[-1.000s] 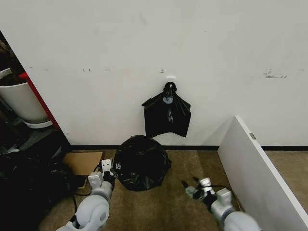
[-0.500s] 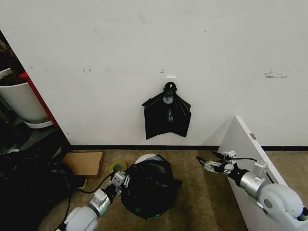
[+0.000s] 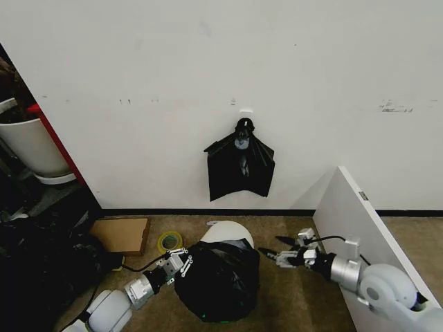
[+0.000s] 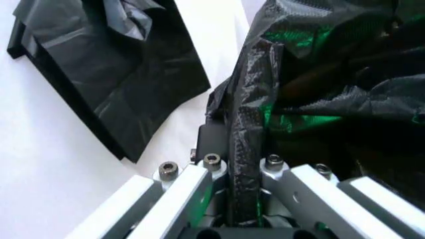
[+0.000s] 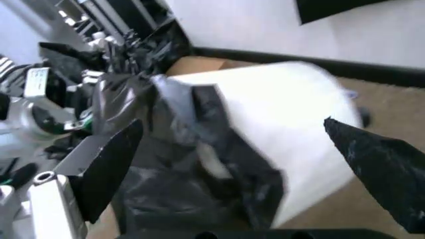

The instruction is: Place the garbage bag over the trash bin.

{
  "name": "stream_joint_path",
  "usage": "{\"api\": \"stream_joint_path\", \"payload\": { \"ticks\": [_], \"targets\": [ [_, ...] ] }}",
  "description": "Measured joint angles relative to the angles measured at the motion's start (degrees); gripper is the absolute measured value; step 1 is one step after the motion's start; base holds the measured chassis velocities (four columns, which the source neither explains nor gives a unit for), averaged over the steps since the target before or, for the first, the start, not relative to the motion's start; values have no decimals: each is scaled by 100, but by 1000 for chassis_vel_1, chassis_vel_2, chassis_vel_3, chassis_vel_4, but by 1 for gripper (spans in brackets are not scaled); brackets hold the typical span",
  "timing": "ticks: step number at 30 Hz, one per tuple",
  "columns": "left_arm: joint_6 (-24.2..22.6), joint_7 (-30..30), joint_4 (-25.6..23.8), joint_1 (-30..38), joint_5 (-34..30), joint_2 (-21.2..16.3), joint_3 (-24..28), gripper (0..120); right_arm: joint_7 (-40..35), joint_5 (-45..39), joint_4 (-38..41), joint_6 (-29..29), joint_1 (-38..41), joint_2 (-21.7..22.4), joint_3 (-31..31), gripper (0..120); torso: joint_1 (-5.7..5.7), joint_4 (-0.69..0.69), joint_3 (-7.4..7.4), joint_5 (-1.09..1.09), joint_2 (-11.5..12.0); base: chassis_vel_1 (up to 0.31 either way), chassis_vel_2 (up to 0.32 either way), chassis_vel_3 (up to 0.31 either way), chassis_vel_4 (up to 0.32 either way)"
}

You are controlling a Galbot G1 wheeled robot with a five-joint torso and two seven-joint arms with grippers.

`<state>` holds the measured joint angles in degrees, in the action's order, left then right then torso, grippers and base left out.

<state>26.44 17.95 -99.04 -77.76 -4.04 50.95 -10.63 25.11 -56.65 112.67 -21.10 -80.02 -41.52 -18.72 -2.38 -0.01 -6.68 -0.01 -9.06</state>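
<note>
Trash bin (image 3: 227, 233) stands upright on the carpet floor (image 3: 277, 304) near the wall's black skirting, cream rim bare toward the wall, rest of it wrapped in the garbage bag (image 3: 218, 280). Bag covers most of the body, a strip of white side left bare toward the wall; in the right wrist view the bin (image 5: 285, 119) shows wide bare white with black film (image 5: 199, 164) bunched over one side

Left end effector (image 3: 178, 262) is held well above the floor at the bag's left side, fingers pressed together on a fold of the bag; left wrist view shows a twisted strip of black film (image 4: 244, 149) running down between the two fingers (image 4: 192, 186)

Right end effector (image 3: 277, 250) is just beside the bin's right side, fingers spread, nothing between them, not touching bag or bin as far as I can tell

Bunch of black bags (image 3: 240, 166) hangs on the wall above the bin. Tape roll (image 3: 168, 241) and cardboard piece (image 3: 122, 234) on the floor to the left, white panel (image 3: 360, 235) leaning at right
</note>
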Motion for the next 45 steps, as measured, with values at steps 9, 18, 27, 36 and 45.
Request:
{"api": "stream_joint_path", "payload": {
  "ticks": [9,18,27,36,45],
  "targets": [
    [125,93,-107,-20,208,-12,21,0,-61,-5,-89,10,236,-164,380,85,0,0,0,1,0,0,0,0,0],
    [163,184,-137,-37,179,8,18,0,-56,55,-117,7,259,-160,466,52,0,0,0,1,0,0,0,0,0],
    [155,123,-99,-31,74,25,7,0,-33,55,-124,124,224,-167,487,23,0,0,0,1,0,0,0,0,0],
    [140,120,-89,-22,-9,48,13,0,-73,71,-123,252,215,-212,528,0,0,0,0,1,0,0,0,0,0],
    [224,293,-245,-115,25,39,13,0,-605,30,-311,532,518,-413,813,0,0,0,0,1,0,0,0,0,0]
  ]
}}
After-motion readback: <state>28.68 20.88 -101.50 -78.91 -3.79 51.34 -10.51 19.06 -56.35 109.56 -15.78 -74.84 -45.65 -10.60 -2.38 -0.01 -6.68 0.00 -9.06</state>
